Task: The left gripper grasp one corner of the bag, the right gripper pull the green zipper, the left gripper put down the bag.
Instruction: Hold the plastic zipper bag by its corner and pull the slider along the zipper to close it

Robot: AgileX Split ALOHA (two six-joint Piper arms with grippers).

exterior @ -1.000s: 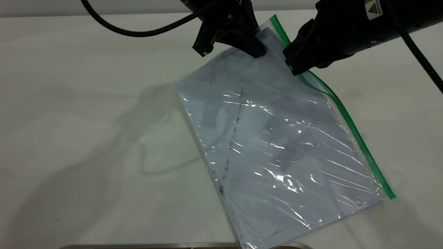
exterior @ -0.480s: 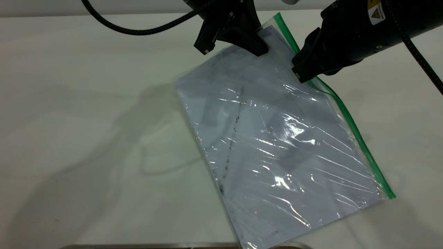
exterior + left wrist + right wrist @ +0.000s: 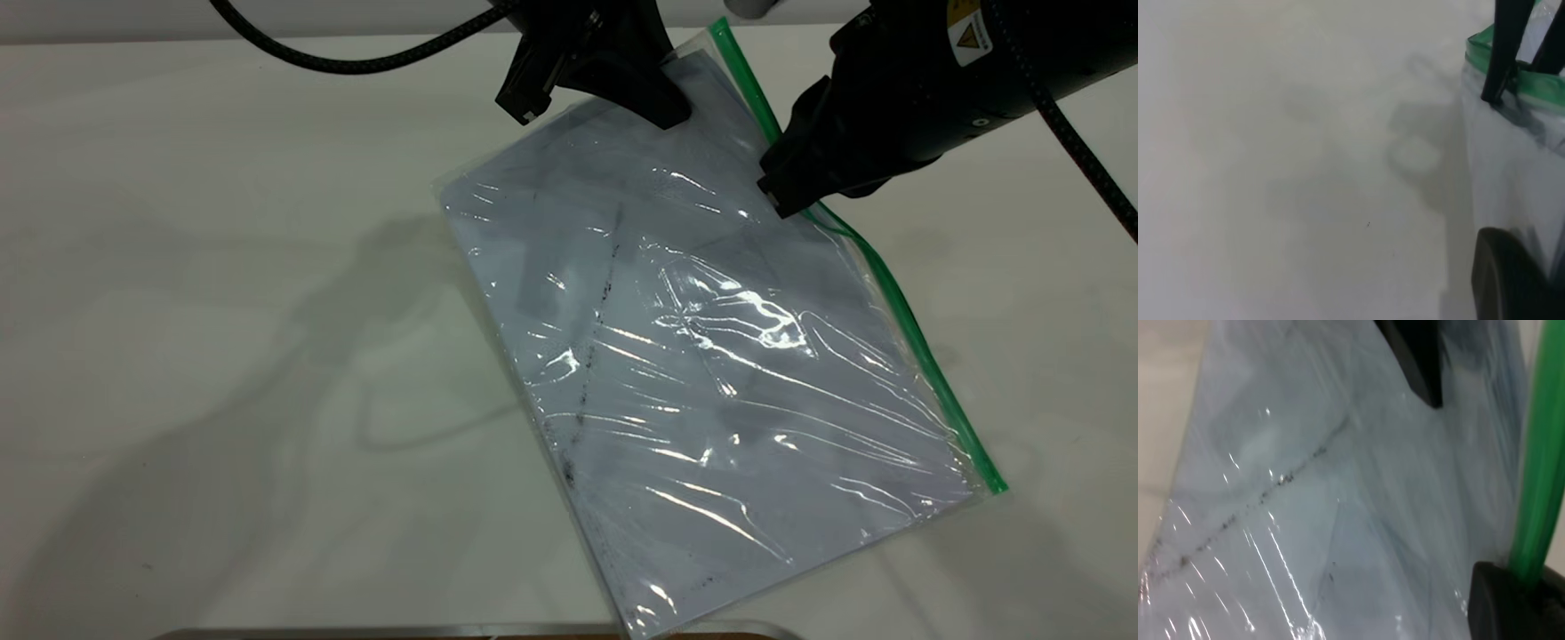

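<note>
The clear bag (image 3: 711,373) with a white sheet and a dark diagonal streak lies tilted, its far end lifted off the table. My left gripper (image 3: 667,111) is shut on the bag's far corner (image 3: 698,67) beside the end of the green zipper (image 3: 898,307). My right gripper (image 3: 787,200) is shut on the green zipper a short way along it from that corner. In the right wrist view the green strip (image 3: 1538,453) runs into my gripper's fingers (image 3: 1511,600), and the streak (image 3: 1271,483) crosses the plastic. The left wrist view shows the green edge (image 3: 1538,80).
The bag's near end rests on the white table (image 3: 222,311) near the table's front edge (image 3: 400,633). A black braided cable (image 3: 356,62) hangs from the left arm at the back. Bare table lies to the left and right of the bag.
My right gripper has slid along the green zipper toward the near right, away from the held corner. The bag has shifted and its wrinkles have changed. The left gripper keeps its hold.
</note>
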